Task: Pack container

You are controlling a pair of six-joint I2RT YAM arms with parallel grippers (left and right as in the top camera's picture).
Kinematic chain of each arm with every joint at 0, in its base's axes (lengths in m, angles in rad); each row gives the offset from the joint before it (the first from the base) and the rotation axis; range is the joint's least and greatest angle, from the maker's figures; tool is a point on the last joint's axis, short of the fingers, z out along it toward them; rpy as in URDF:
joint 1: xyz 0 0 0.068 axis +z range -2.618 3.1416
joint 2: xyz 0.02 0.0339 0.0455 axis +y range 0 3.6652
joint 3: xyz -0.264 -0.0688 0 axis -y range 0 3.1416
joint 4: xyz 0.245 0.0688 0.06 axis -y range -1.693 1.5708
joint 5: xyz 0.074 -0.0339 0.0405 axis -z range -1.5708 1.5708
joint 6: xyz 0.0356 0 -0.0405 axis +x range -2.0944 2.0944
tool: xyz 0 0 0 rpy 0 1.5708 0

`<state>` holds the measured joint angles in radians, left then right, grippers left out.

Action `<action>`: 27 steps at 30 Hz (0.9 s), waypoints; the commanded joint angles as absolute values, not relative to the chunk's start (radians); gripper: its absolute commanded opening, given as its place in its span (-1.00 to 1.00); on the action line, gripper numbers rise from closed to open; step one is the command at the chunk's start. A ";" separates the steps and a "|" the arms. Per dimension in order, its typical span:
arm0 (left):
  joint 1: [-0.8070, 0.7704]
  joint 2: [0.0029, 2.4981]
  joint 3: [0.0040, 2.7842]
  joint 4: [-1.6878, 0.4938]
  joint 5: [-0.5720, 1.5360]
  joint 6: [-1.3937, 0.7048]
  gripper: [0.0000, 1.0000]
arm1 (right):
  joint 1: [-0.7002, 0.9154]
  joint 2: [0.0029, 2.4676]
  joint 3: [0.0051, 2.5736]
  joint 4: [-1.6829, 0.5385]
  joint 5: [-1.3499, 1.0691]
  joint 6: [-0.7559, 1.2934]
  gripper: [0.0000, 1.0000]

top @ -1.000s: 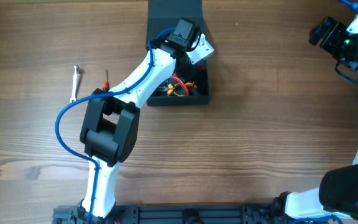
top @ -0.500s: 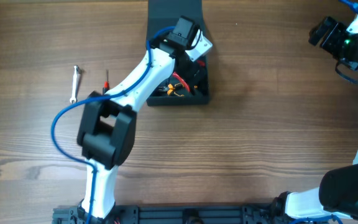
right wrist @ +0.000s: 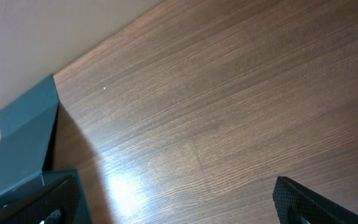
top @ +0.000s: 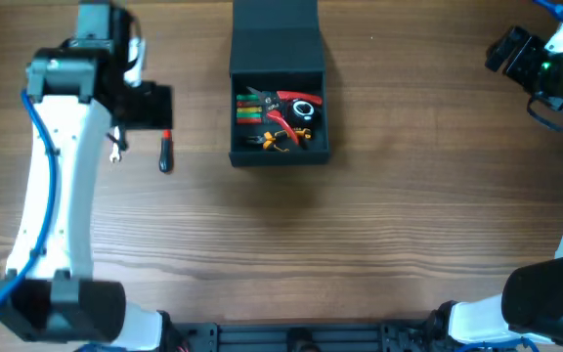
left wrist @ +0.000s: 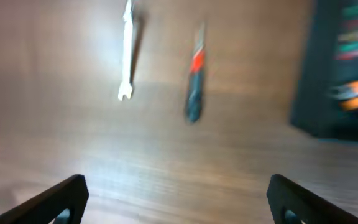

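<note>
- The container (top: 280,152) is seen on the wooden table (top: 389,225), at the far middle of the overhead view. Its lid (top: 275,34) is folded back flat behind it.
- Several small tools are seen inside the container: red-handled pieces (top: 283,102), green pieces (top: 247,110) and orange pieces (top: 281,140). What each of them is cannot be told.
- A screwdriver (top: 165,152) with a red and dark handle is seen lying on the table to the left of the container, apart from it.
- A small silver wrench (left wrist: 127,50) is seen lying beside the screwdriver, on the side away from the container. In the overhead view it is partly hidden by the left arm (top: 62,186).
- The left gripper (left wrist: 178,183) is held above the table near these two tools. Its jaws are spread wide and nothing is gripped between them. The left wrist view is blurred.
- The right gripper (right wrist: 176,190) is held at the far right edge of the table, well apart from the container. Its jaws are likewise spread wide and nothing is held.
- In the right wrist view only bare wood and the lid of the container are seen ahead of the fingers (right wrist: 303,199).
</note>
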<state>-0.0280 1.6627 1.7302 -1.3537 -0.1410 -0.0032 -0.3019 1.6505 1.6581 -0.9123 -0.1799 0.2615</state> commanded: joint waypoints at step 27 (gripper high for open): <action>0.035 1.905 1.156 -0.641 0.038 -0.036 0.60 | -0.299 1.660 1.654 -0.909 -0.188 0.272 1.00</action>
<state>0.0383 1.8809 1.1595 -0.6743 0.0216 -0.0509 -0.3019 1.6505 1.6581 -0.9127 -0.1799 0.2615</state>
